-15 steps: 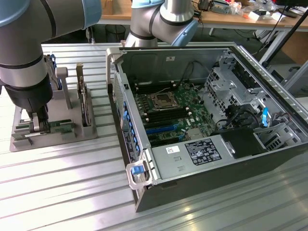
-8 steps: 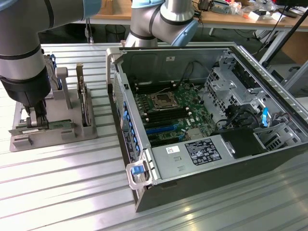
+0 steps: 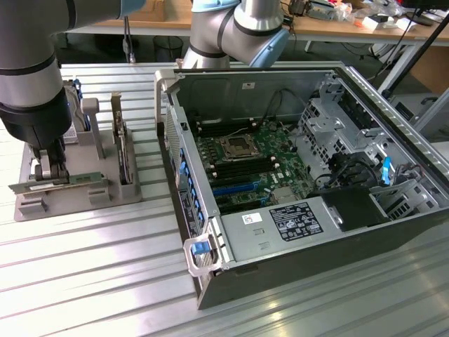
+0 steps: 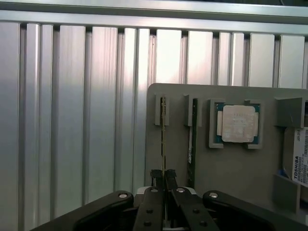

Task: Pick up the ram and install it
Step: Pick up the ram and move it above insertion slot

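Observation:
The ram (image 4: 163,126) is a thin green stick held on edge above a slot of the grey holder (image 4: 231,168). My gripper (image 4: 163,182) holds it near its middle, its black fingers (image 4: 156,179) pressed to both faces of the stick. In the exterior view the gripper (image 3: 46,168) holds the ram (image 3: 77,182) above the holder's (image 3: 70,205) near side, far to the exterior view's left of the open computer case (image 3: 210,281). A second ram (image 4: 193,139) stands in the slot beside the first.
A square silver processor (image 4: 238,123) lies in a holder pocket, and a hard drive (image 4: 301,156) with a white label stands beside it. The case's motherboard (image 3: 256,165) lies exposed with long memory slots (image 3: 210,149) by the processor socket (image 3: 235,146). Ribbed aluminium table (image 3: 105,281) surrounds everything.

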`<move>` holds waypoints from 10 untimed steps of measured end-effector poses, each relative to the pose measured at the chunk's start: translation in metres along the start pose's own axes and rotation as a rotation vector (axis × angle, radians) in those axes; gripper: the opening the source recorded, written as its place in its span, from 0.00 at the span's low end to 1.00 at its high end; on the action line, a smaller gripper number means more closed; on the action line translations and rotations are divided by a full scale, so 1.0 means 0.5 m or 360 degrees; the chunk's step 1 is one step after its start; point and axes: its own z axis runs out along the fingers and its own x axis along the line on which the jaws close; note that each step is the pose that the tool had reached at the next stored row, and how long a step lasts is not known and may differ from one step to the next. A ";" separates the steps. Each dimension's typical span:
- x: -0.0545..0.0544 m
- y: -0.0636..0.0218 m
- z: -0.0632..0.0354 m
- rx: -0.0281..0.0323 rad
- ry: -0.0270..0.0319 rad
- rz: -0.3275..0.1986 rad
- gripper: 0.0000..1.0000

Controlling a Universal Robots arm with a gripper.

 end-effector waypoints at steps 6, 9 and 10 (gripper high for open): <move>0.000 0.000 -0.011 -0.00001 0.00001 0.0000 0.13; 0.000 0.001 -0.016 -0.00001 0.00001 0.0000 0.13; 0.000 0.001 -0.017 0.00000 0.00000 0.0000 0.13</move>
